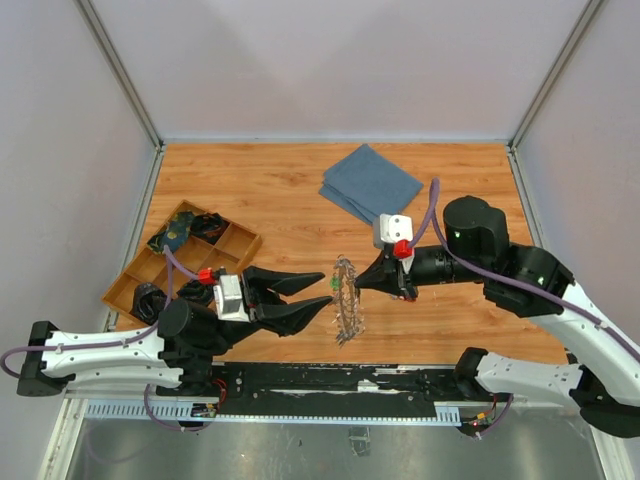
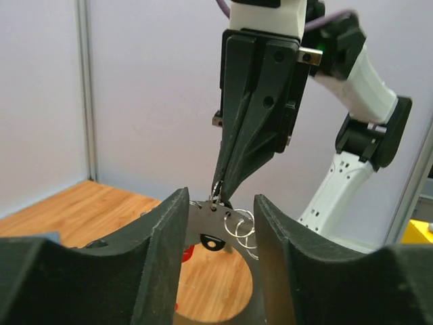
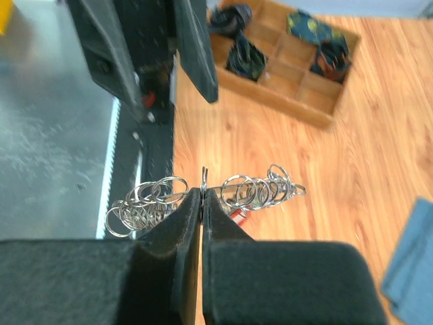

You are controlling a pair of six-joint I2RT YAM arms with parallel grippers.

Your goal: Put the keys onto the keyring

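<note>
The right gripper point(image 1: 365, 284) is pinching the keyring point(image 1: 347, 298) with its fingers clenched tight on one small link, and is holding it on edge near the middle of the table point(image 1: 270, 205), between the two arms. In the right wrist view the small wire loops making up the ring are fanning out to either side of the closed fingertips. The left gripper point(image 1: 322, 295) is pointing at the ring from the other side with its jaws spread wide and nothing between them. Its wrist view is showing a flat silvery piece point(image 2: 210, 235) with a dark hole hanging just under the right fingertips, with a sliver of red point(image 2: 188, 253) below it. This is probably the flat body of the keyring itself, though I cannot tell whether any keys are threaded on. The step in hand appears to be passing the ring from the right gripper to the left. The next move is likely calling for the left fingers to close on a hanging loop without knocking the ring out of the right pinch. A blue cloth point(image 1: 370, 182) and a wooden tray point(image 1: 135, 283) are lying well apart
</note>
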